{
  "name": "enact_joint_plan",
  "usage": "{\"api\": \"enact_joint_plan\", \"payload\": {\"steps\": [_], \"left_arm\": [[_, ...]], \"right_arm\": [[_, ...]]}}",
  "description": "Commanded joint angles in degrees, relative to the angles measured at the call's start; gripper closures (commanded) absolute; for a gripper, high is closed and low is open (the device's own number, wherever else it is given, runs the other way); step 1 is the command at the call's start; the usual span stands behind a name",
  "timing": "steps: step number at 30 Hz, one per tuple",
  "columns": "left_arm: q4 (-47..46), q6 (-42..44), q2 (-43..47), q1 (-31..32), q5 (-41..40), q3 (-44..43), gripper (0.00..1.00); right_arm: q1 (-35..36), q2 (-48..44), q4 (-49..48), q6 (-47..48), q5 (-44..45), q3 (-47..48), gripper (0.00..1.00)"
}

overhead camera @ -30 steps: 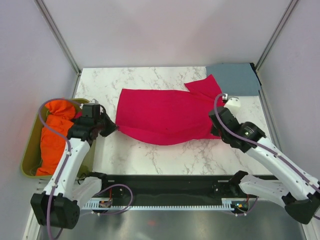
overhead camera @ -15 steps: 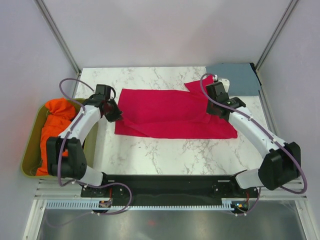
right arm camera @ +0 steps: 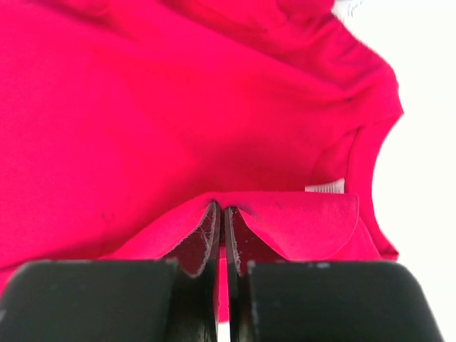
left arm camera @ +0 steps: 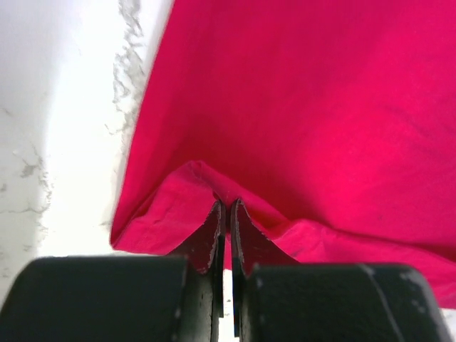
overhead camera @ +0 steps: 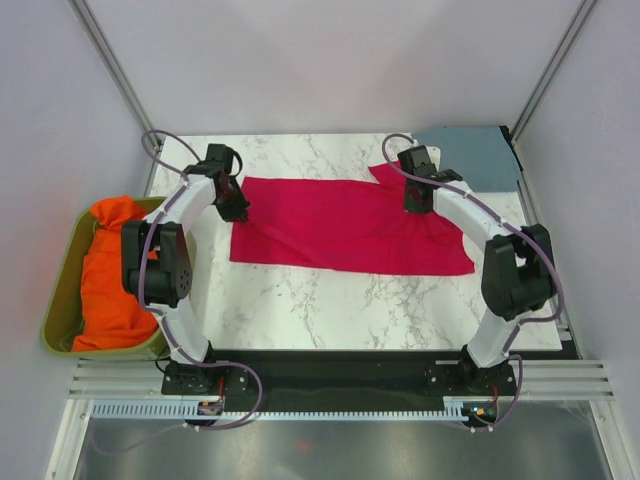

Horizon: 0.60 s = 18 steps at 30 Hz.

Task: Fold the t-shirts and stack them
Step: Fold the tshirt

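Note:
The crimson-red t-shirt lies across the middle of the marble table as a long flat band. My left gripper is at its far left edge and, in the left wrist view, that left gripper is shut on a pinched ridge of the red t-shirt. My right gripper is at the collar end, and in the right wrist view this right gripper is shut on a fold of the red t-shirt beside the small white tag. The slate blue-grey t-shirt lies folded at the back right corner.
A green bin stands off the table's left edge with orange cloth heaped in it. Grey walls and metal posts close in the table on three sides. Both arms reach far out over the table.
Both grippers have carried the held cloth away from the bases to about the middle of the shirt. The hanging cloth has been laid over and now lies as a flatter band.

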<state>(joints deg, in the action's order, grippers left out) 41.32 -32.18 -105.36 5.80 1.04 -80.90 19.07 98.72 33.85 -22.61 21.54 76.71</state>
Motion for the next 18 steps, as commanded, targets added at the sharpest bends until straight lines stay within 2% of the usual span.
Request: {"api": "enact_joint_plan", "payload": {"steps": [1,2,3,4,5,6,7,9,12,13,15,16,18], "left_arm": [[4.6,2.4,0.9,-0.4,-6.2,-4.7,0.93],[4.6,2.3,1.2,-0.7,-8.5,-4.9,0.91],[4.6,2.8,1.5,-1.2,-8.8,-5.2,0.9],[5.1,3.0,1.0,-1.6,-8.7,-6.8,0.88],[6.9,3.1,0.4,-1.9,-8.4,-7.9,0.82],[8.0,3.9,-1.7,-2.4,-7.7,-10.3,0.59],[9.0,4.4,-2.6,-2.5,-6.1,-11.5,0.41],[11.7,5.4,-3.6,-2.5,-4.6,-13.4,0.18],[10.6,4.9,0.7,-2.1,-6.1,-10.8,0.14],[9.9,4.6,4.9,-2.0,-6.7,-7.9,0.13],[7.4,2.8,9.4,-2.0,-5.7,-2.0,0.14],[6.2,2.1,13.5,-2.0,-4.2,0.5,0.14],[3.7,-0.1,17.7,-2.0,-3.2,5.8,0.15]], "right_arm": [[-1.7,6.5,-1.3,1.0,2.5,6.4,0.92],[-2.6,8.5,-0.6,1.1,2.5,10.4,0.91],[-3.1,10.2,1.1,1.2,2.5,12.7,0.81],[-3.9,13.5,1.7,1.9,1.9,14.9,0.64],[-4.1,15.0,2.7,2.2,1.4,19.0,0.41],[-4.4,17.2,4.5,2.4,2.0,20.8,0.14],[-5.0,17.9,5.7,2.2,2.8,22.6,0.1],[-5.6,17.3,7.7,2.4,3.8,26.5,0.04],[-6.7,12.8,7.3,2.2,5.3,23.6,0.02],[-7.5,8.4,6.8,1.6,5.4,21.5,0.02],[-9.0,-0.7,2.2,-1.1,1.0,10.8,0.02],[-11.2,-4.0,0.1,-2.3,-1.7,1.3,0.02],[-14.0,-10.0,-5.1,-4.7,-8.4,-7.4,0.02]]}}
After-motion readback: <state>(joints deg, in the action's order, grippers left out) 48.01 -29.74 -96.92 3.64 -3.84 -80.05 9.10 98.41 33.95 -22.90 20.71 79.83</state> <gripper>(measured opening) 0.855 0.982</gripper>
